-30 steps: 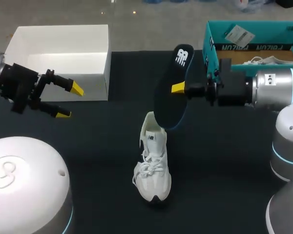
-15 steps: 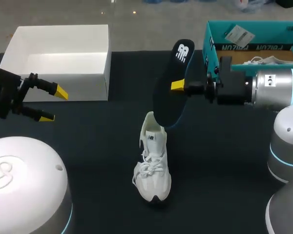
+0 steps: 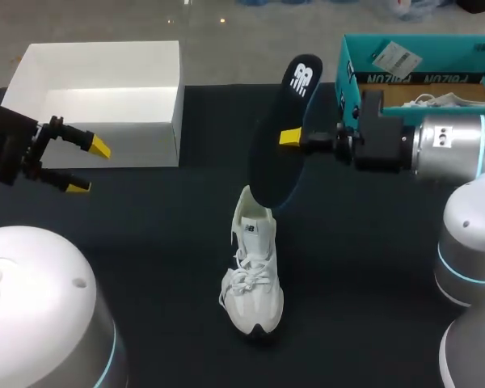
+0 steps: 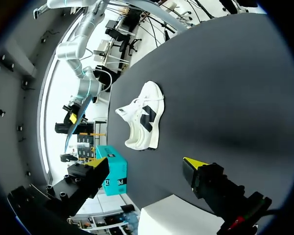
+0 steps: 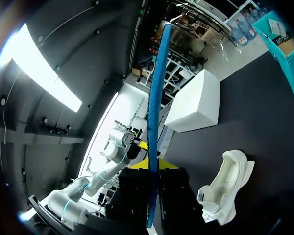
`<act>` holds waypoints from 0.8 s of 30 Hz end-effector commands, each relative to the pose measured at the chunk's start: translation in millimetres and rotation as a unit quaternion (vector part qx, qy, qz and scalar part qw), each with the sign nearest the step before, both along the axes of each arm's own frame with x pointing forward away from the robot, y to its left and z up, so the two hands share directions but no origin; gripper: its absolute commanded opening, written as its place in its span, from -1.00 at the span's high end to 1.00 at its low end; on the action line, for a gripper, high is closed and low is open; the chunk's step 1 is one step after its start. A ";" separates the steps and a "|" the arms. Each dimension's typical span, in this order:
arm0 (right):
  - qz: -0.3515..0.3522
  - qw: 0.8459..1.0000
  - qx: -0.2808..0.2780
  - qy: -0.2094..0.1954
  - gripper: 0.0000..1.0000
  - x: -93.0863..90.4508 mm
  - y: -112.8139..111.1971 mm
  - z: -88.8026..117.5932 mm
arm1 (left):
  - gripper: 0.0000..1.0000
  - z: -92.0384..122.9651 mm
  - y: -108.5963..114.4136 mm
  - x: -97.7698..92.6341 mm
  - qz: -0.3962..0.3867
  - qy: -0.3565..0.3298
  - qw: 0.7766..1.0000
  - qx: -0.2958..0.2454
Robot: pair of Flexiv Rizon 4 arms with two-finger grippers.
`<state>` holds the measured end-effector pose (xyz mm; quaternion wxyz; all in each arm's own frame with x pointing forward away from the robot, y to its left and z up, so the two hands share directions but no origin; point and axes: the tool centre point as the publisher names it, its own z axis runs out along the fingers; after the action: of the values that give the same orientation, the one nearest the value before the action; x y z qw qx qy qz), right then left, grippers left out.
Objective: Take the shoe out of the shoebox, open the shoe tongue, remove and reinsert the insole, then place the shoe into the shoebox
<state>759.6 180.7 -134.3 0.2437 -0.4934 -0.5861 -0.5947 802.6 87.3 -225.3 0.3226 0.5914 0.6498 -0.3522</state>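
Observation:
A white shoe [image 3: 251, 275] [image 4: 141, 116] lies on the black table, toe toward the front edge, its opening toward the back; it also shows ahead of my left gripper. My right gripper [image 3: 296, 139] hangs above the shoe's heel, shut on a dark insole [image 3: 276, 137] that stands on edge above the shoe. Edge-on, the insole [image 5: 154, 122] rises from between that gripper's fingers [image 5: 153, 169], with the shoe [image 5: 225, 188] below and beside it. My left gripper [image 3: 84, 166] stands open and holds nothing at the far left, in front of the white shoebox [image 3: 97, 61].
A teal box [image 3: 420, 50] holding another shoe stands at the back right, behind my right arm. The white shoebox [image 4: 176, 215] sits close under my left gripper [image 4: 144, 166]. My arms' round bases fill the front corners.
My left arm has drawn back to the left, away from the shoe, still open. My right gripper has shifted slightly left and lifted the insole a little.

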 end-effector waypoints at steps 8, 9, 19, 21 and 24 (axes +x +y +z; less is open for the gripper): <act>0.005 1.000 -0.002 0.006 1.00 -4.5 5.2 0.5 | -1.00 2.6 2.9 33.3 -0.063 0.005 0.997 -0.033; 0.005 1.000 -0.002 0.006 1.00 -4.8 5.0 0.4 | -1.00 2.9 2.1 33.2 -0.064 0.006 0.997 -0.033; 0.004 1.000 -0.005 -0.011 1.00 -1.5 6.4 -0.6 | -1.00 4.5 -7.6 28.4 -0.024 0.031 0.999 -0.019; -0.002 1.000 -0.009 -0.022 1.00 1.4 8.2 -2.2 | -1.00 4.5 -7.6 28.4 -0.024 0.031 0.999 -0.019; -0.019 0.999 -0.018 -0.041 1.00 10.0 11.3 -6.3 | -1.00 4.5 -7.6 28.4 -0.024 0.031 0.999 -0.019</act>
<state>767.1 179.0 -134.5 0.2086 -0.4790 -0.6006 -0.6053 835.9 80.8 -221.7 0.3018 0.5911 0.6349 -0.3956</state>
